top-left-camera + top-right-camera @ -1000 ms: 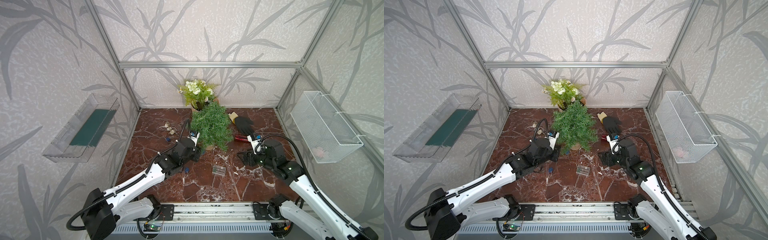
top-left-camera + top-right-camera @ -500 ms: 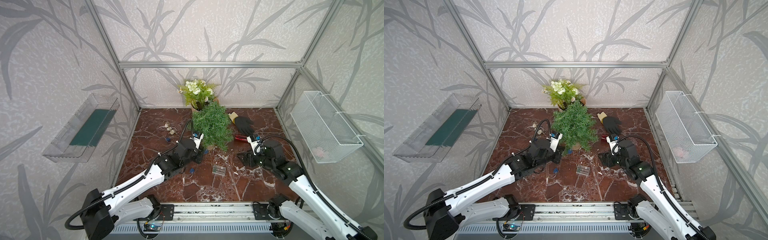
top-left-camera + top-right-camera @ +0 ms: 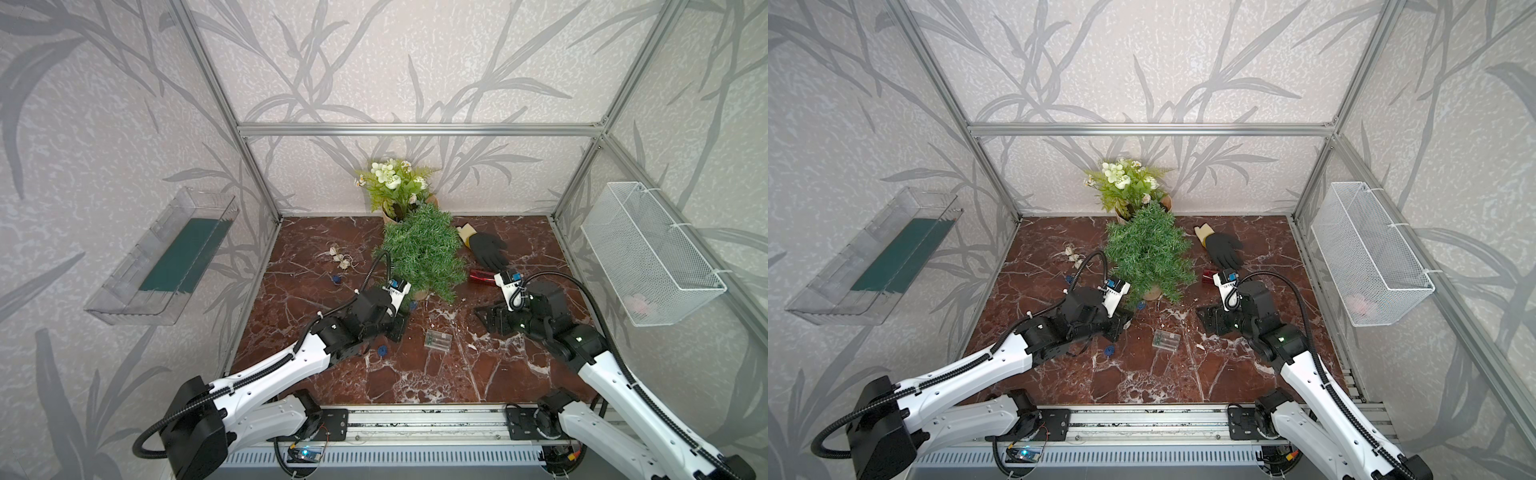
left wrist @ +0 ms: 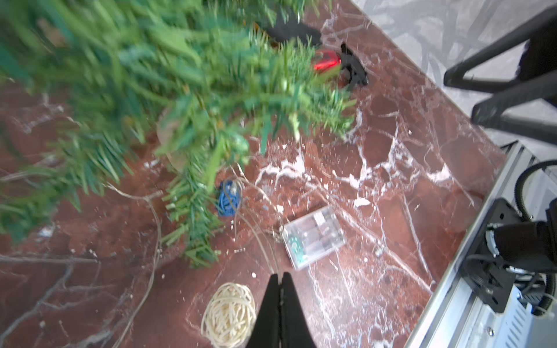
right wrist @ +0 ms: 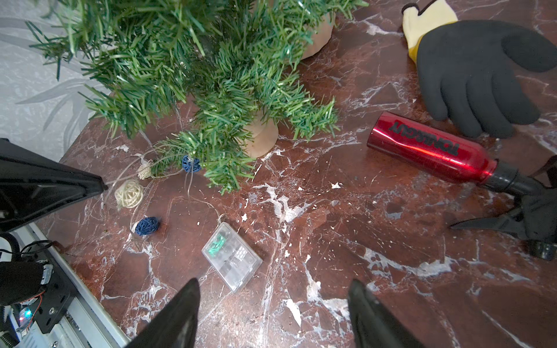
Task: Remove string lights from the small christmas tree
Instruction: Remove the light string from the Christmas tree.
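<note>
The small christmas tree (image 3: 422, 253) stands mid-table on its beige base (image 5: 260, 137), leaning slightly. The string lights trail from its lowest branches onto the marble: a blue ball (image 5: 190, 163), a cream ball (image 5: 129, 193), another blue ball (image 5: 146, 226) and the clear battery box (image 5: 230, 256). My left gripper (image 4: 280, 275) is shut on the thin wire, just front-left of the tree, with a cream ball (image 4: 229, 310) beside its fingers. Low over the table to the right of the battery box (image 3: 437, 341), my right gripper (image 5: 272, 289) is open and holds nothing.
A potted plant with white flowers (image 3: 395, 187) stands behind the tree. A black glove (image 3: 486, 247) and a red bottle (image 5: 428, 150) lie right of it. More cream balls (image 3: 340, 259) lie at the back left. A wire basket (image 3: 648, 253) and a clear tray (image 3: 166, 253) hang on the side walls.
My left gripper has shifted a little to the right and toward the front, still shut on the wire. The right arm has barely moved.
</note>
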Robot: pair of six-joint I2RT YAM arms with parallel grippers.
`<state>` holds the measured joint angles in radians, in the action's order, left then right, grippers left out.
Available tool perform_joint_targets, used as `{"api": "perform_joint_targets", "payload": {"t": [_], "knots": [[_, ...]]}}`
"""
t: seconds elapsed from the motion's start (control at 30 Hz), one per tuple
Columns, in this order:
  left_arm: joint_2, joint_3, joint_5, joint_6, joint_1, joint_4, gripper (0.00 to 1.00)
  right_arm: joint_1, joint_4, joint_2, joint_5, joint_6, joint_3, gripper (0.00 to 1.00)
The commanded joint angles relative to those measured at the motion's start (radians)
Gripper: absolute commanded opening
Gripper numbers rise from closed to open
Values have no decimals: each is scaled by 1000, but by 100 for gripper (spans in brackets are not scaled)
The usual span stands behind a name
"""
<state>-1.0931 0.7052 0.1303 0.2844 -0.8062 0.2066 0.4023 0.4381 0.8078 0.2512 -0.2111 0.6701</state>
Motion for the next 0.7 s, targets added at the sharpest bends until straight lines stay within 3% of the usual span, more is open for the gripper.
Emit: {"api": "perform_joint_targets", "payload": {"t": [0.0, 0.43, 0.57, 0.67], "knots": [[-5, -39, 50, 21, -11, 43, 0, 6, -7, -16, 0, -7, -11, 76], [63, -68, 208, 42, -91, 95, 0, 6, -20, -15, 8, -29, -13, 76], [99, -77, 160, 40, -93, 115, 0, 6, -16, -19, 11, -33, -14, 76], [146, -99, -52, 103, -93, 169, 0, 7, -8, -30, 10, -38, -17, 76]]}}
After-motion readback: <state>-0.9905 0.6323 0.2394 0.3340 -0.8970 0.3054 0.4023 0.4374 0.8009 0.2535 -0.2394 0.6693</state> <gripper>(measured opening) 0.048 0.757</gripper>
